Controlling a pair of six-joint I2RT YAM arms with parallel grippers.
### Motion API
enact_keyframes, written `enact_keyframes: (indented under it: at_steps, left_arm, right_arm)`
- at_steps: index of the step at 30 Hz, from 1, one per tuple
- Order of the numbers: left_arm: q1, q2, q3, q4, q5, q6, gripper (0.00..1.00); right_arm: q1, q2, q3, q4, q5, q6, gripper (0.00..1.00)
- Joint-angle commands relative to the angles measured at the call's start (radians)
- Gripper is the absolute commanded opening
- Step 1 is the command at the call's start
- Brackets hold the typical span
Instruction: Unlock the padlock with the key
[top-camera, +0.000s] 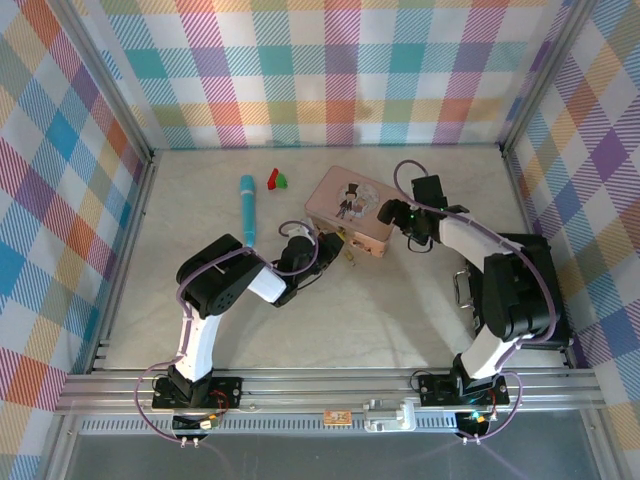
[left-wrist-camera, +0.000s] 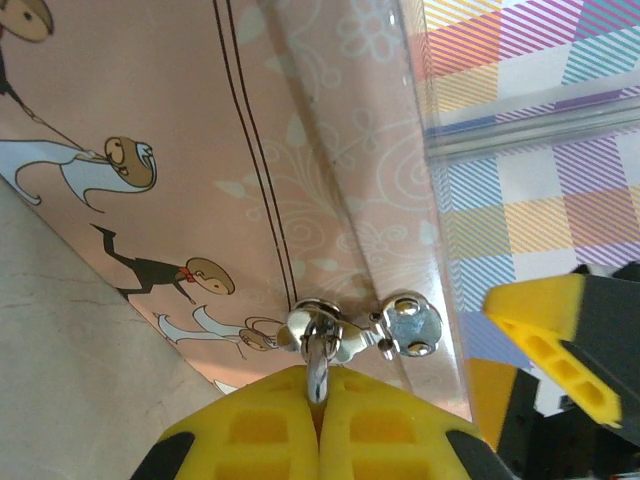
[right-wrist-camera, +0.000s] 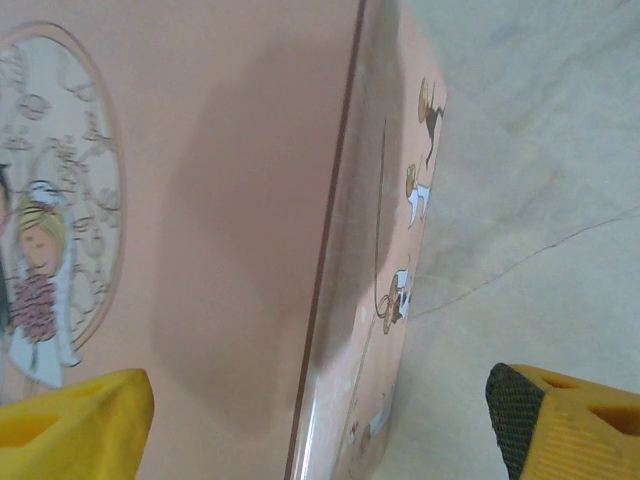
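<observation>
- Padlock, tiny yellow-brass body: from above it is a small brassy speck on the pale marbled desk. It sits just in front of the long near side of the pink tin box with cartoon figures. Too small to tell whether it touches the tin.
- Left hand: tips are at that same near side, just left of the padlock. Contact between hand and padlock cannot be told from above.
- Left wrist view: the yellow fingers are pressed together, pinching a thin silvery metal strip in their seam.
- The strip runs up to a shiny chrome clasp fixed on the box wall. Cannot tell whether the strip is the key, part of the lock or part of the clasp.
- Right hand: at the box's right end, near the padlock, to its right and farther back.
- Right wrist view: the jaws are spread wide, one yellow finger over the lid and the other over the desk, with the lid edge between them. Whether either pad touches the tin cannot be told.
- Turquoise pen-like cylinder: lies on the desk left of the box, apart from both hands.
</observation>
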Motion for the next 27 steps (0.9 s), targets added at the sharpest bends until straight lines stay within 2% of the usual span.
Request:
enact_keyframes:
  at_steps: [1, 7, 12, 15, 23, 27]
  left_arm:
    - [-0.012, -0.036, -0.001, 0.013, -0.050, -0.020, 0.00]
    - [-0.015, -0.011, -0.011, 0.040, -0.066, -0.034, 0.09]
    - [-0.015, 0.022, -0.017, 0.074, -0.052, -0.052, 0.11]
    - [-0.014, 0.019, -0.028, 0.078, -0.056, -0.045, 0.18]
    - [-0.001, 0.011, -0.056, 0.079, -0.058, -0.043, 0.08]
    - [0.000, 0.017, -0.052, 0.087, -0.056, -0.041, 0.00]
  right_arm:
    - [0.005, 0.020, -0.022, 0.083, -0.046, 0.108, 0.85]
    - [0.004, 0.023, -0.080, 0.124, -0.027, 0.177, 0.79]
    - [0.004, 0.042, -0.072, 0.108, -0.045, 0.177, 0.79]
    - [0.005, 0.036, -0.083, 0.115, -0.040, 0.184, 0.79]
    - [0.004, 0.023, -0.083, 0.119, -0.039, 0.189, 0.79]
    - [0.004, 0.030, -0.071, 0.116, -0.039, 0.185, 0.79]
